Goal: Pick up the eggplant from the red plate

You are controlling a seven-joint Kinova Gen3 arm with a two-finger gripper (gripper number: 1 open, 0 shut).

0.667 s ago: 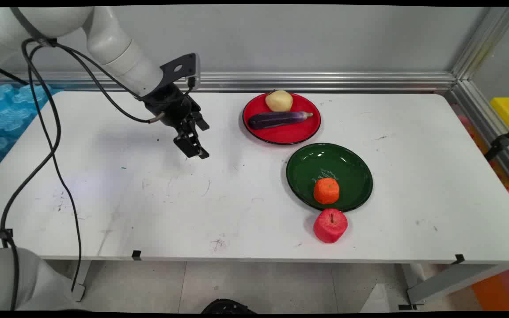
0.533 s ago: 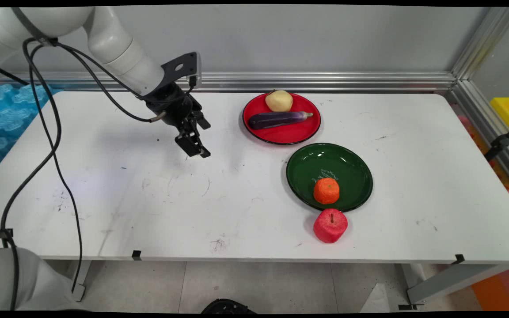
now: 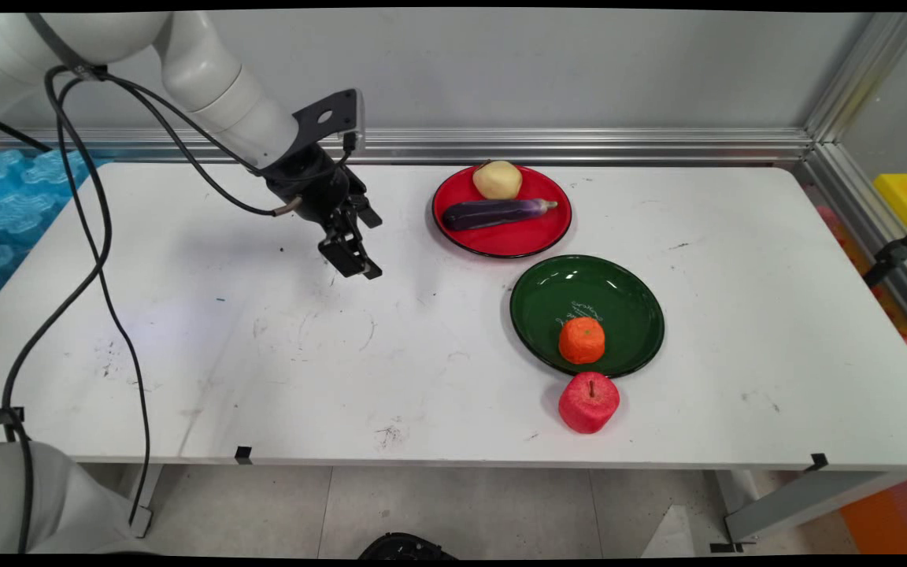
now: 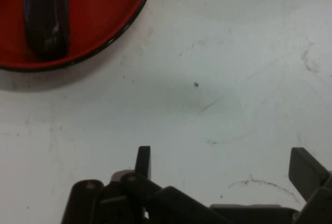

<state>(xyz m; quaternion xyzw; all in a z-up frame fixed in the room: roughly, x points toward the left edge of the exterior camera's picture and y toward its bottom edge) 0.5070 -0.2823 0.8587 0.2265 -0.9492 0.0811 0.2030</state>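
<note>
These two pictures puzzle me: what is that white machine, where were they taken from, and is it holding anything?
It is a robot arm ending in a black two-finger gripper. The wide picture comes from a fixed camera above the white table. The close picture comes from a camera on the hand, looking past the open, empty fingers at the tabletop. A red plate holds an eggplant and a potato. A green plate holds an orange. A red apple sits on the table beside it. The gripper hangs left of the red plate.
</note>
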